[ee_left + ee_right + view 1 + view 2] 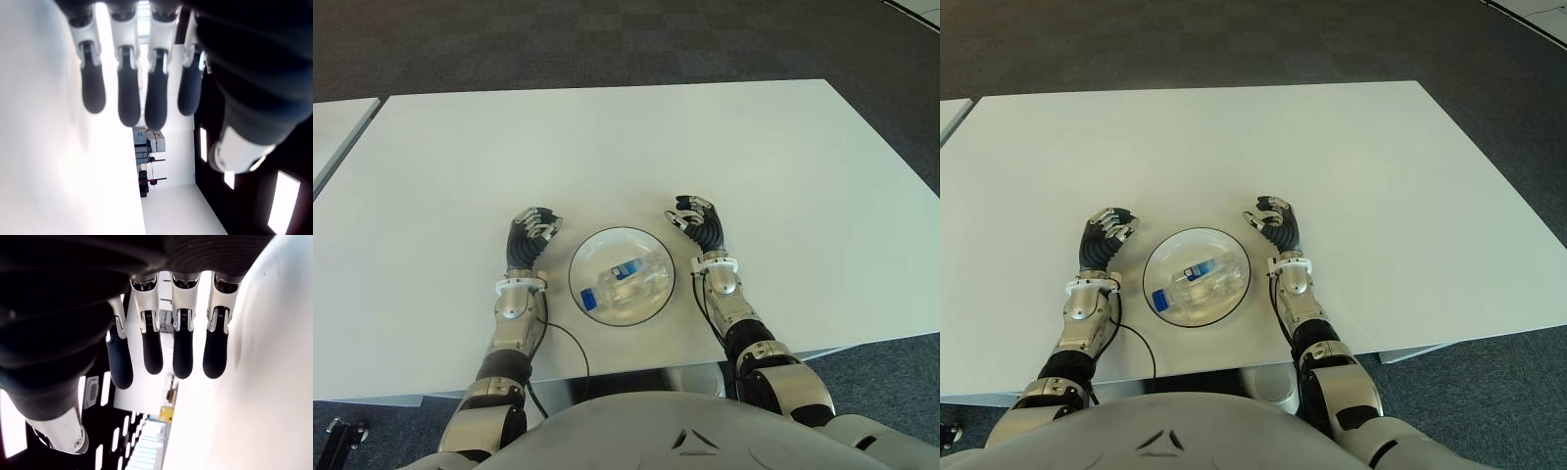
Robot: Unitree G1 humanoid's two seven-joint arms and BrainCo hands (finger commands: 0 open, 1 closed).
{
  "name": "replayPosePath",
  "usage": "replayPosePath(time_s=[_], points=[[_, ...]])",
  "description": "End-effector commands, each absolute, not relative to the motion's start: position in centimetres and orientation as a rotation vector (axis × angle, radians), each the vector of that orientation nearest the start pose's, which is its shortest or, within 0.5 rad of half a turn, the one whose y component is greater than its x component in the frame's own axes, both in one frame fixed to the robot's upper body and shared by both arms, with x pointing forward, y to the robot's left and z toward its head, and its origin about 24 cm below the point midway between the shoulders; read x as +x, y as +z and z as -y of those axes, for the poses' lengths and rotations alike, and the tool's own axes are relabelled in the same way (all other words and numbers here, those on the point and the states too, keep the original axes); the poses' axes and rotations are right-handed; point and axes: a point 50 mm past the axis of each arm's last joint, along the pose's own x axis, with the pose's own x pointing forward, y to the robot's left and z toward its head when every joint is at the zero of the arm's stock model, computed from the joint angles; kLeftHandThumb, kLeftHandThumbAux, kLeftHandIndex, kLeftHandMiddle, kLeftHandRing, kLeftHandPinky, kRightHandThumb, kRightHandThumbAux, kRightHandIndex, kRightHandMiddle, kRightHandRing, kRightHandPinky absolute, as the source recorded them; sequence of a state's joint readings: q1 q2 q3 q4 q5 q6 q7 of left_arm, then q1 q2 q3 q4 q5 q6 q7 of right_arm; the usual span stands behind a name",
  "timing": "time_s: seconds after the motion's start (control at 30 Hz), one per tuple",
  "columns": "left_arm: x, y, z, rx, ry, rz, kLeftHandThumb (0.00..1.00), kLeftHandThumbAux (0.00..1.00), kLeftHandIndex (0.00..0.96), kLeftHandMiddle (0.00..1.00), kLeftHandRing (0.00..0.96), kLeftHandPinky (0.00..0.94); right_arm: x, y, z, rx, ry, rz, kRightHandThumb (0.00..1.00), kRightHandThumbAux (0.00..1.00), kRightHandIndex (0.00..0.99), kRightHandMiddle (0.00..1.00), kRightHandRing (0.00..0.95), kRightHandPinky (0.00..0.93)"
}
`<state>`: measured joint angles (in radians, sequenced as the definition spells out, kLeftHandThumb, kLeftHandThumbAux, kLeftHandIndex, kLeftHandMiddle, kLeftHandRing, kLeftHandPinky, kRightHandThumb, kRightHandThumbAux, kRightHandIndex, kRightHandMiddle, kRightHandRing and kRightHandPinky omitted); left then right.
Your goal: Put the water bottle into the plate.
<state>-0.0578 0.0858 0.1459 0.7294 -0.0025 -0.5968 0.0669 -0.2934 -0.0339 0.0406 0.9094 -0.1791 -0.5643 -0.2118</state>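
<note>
A clear water bottle (619, 278) with a blue label and blue cap lies on its side inside the round plate (650, 306) near the table's front edge. My left hand (532, 235) shows just left of the plate, its fingers (129, 98) relaxed and holding nothing. On the plate's right side is my right hand (697, 221), and its fingers (182, 350) hang loosely curved with nothing between them. Neither hand touches the bottle or the plate.
The white table (626, 147) stretches far ahead and to both sides. A second white table edge (333, 122) shows at the far left. A thin black cable (570, 345) runs along the table by my left forearm. Dark carpet surrounds the table.
</note>
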Motion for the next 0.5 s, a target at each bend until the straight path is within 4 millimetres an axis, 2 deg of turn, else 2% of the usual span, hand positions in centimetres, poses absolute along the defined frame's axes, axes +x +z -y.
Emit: replayPosePath(time_s=[0.03, 0.5], points=[[20.07, -7.36, -20.82, 0.065, 0.222, -0.247, 0.701, 0.716, 0.429, 0.469, 0.454, 0.443, 25.04, -6.12, 14.42, -0.239, -0.02, -0.218, 0.708, 0.728, 0.433, 0.645, 0.652, 0.653], [20.17, -7.3, -20.9, 0.063, 0.208, -0.248, 0.703, 0.716, 0.429, 0.457, 0.44, 0.43, 24.75, -5.53, 14.38, -0.214, -0.062, -0.192, 0.706, 0.729, 0.434, 0.681, 0.685, 0.703]])
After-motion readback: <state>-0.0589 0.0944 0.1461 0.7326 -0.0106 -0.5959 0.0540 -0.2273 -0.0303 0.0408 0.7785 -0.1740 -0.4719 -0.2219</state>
